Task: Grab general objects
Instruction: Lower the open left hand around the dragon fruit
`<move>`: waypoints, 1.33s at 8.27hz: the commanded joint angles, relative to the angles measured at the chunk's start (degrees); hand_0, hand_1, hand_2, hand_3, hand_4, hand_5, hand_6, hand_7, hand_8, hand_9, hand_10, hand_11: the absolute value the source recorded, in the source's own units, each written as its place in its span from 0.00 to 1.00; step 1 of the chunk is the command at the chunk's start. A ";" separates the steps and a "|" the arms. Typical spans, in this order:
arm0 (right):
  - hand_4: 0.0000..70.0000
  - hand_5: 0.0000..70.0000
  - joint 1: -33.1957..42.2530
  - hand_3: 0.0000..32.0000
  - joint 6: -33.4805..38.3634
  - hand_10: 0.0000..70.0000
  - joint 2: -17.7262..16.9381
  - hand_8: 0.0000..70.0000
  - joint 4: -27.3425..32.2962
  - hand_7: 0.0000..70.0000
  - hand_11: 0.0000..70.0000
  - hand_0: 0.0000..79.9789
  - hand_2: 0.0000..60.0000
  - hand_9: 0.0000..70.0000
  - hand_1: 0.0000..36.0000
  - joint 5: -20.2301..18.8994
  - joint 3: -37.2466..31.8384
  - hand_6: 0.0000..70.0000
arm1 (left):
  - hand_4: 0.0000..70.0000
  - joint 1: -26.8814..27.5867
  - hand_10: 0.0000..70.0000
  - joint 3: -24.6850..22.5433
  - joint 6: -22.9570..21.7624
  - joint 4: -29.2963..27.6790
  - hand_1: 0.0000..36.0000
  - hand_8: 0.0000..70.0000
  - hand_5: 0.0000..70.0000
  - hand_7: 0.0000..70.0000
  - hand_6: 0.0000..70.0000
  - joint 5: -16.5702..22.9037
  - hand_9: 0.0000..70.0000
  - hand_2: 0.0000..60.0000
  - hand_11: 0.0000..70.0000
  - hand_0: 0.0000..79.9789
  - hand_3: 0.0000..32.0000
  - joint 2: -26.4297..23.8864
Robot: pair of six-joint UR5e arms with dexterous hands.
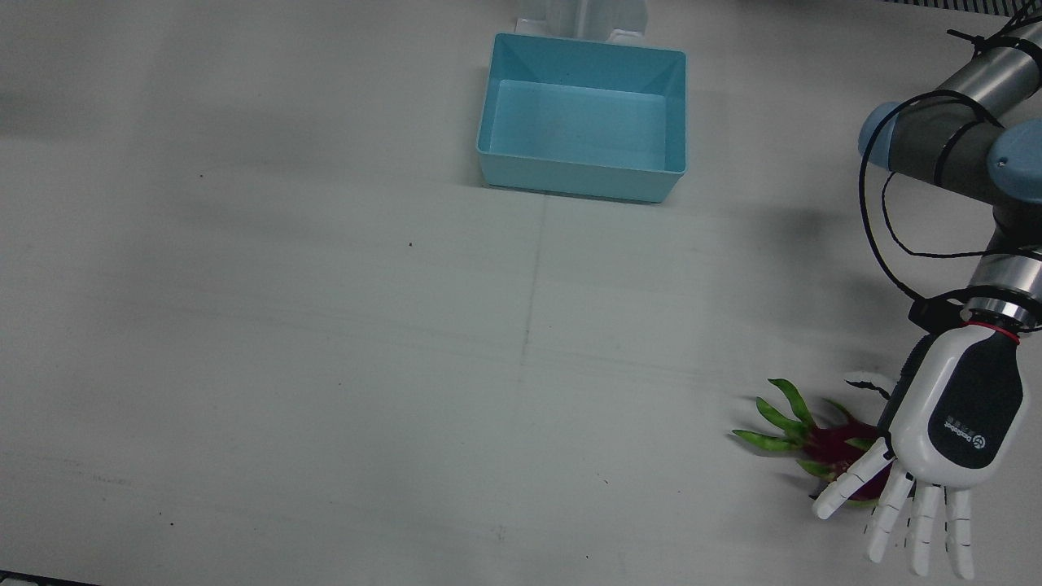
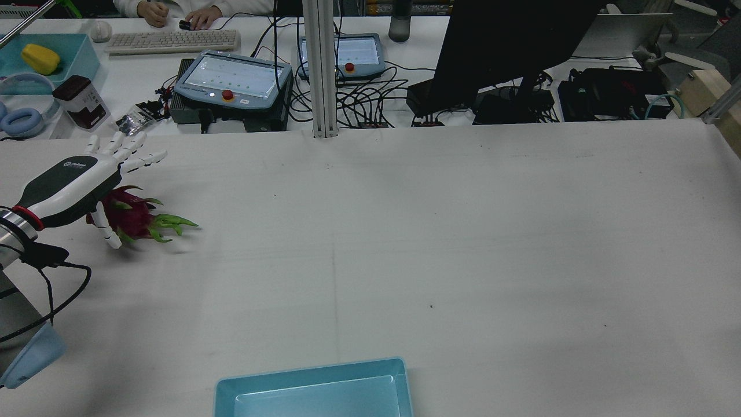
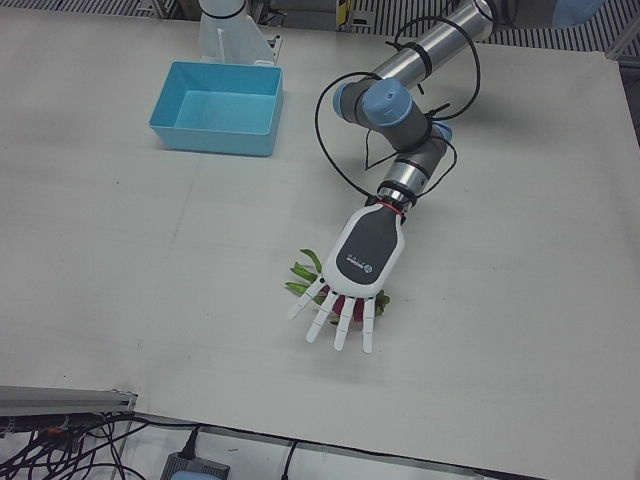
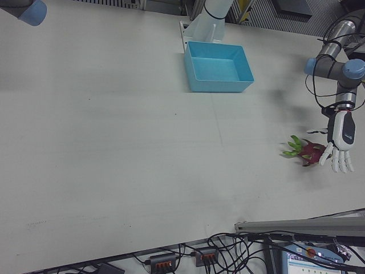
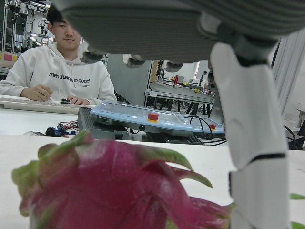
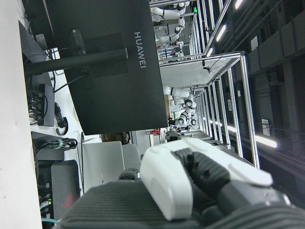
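My left hand (image 1: 948, 431) has its fingers (image 1: 887, 509) stretched out flat and spread, palm down, holding nothing; the thumb (image 2: 106, 229) hangs down beside the fruit. From the rear view I cannot tell whether the palm touches it. Directly under the palm lies one dragon fruit (image 1: 826, 446), magenta with green leafy scales that point away from my hand toward the middle of the table (image 1: 326, 325). In the left hand view the dragon fruit fills the lower frame, close under the palm.

The back of the left hand carries a small round logo and a short word beside it, too small for me to read.

My right hand (image 6: 190, 186) appears only in its own camera as a white and dark housing; I cannot tell how its fingers stand.

One light blue bin (image 1: 582, 114) sits well apart from the fruit, near the robot's edge of the table, with nothing in it.

Beyond the table, one black monitor (image 6: 105, 62) reads "HUAWEI". Two teach pendants (image 2: 231, 81), each with a red button, lie on the far desk. One person (image 5: 52, 67) sits there in a white hoodie printed "good".
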 commanded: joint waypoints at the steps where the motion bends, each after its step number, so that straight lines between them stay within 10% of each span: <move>1: 0.00 0.00 0.00 0.00 0.00 0.00 0.00 0.00 0.06 0.00 0.00 0.00 0.00 0.00 0.00 0.01 -0.03 0.00 | 0.06 0.25 0.00 3.86 0.32 -1.46 0.46 0.00 0.00 0.00 0.00 -1.76 0.00 0.01 0.00 0.64 0.77 -0.99; 11: 0.00 0.00 0.00 0.00 0.00 0.00 0.00 0.00 -0.03 0.00 0.00 0.00 0.00 0.00 0.00 0.01 -0.03 0.00 | 0.11 2.62 0.00 9.12 3.84 1.27 0.49 0.00 0.00 0.00 0.00 -6.07 0.00 0.09 0.00 0.64 0.55 -3.01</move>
